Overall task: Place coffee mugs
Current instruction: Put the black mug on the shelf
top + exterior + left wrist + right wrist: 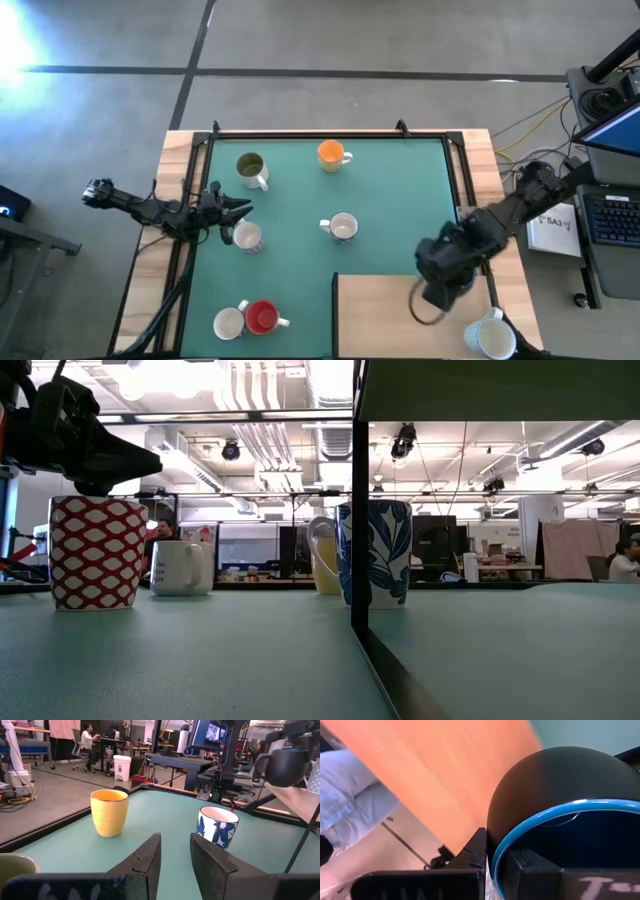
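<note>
Several coffee mugs stand upright on the green mat (390, 180): an olive-lined one (250, 168), an orange one (331, 154), a blue-flowered white one (343, 228), a red-and-white patterned one (246, 236), and a white one (229, 322) next to a red one (262, 317). My left gripper (235, 208) is level at the mat's left side, open and empty, beside the red-and-white patterned mug. In its wrist view the fingers (150, 860) point between the orange mug (109, 812) and the flowered mug (217, 826). My right gripper (440, 288) is shut on a dark blue mug (560, 785) above the wooden shelf (390, 320). My right gripper pinches the dark blue mug's wall at its blue rim (506, 851), one finger inside the mug and one (476, 851) outside. The fingers slant down from above. The mug hangs lifted clear over the wooden shelf, roughly upright, its handle (262, 765) out to one side.
A white mug (493, 337) stands at the wooden shelf's near right corner. The shelf's dark edge (358, 560) rises above the mat. A black frame (330, 133) borders the mat. A keyboard and screen (610, 215) stand off the table's right side.
</note>
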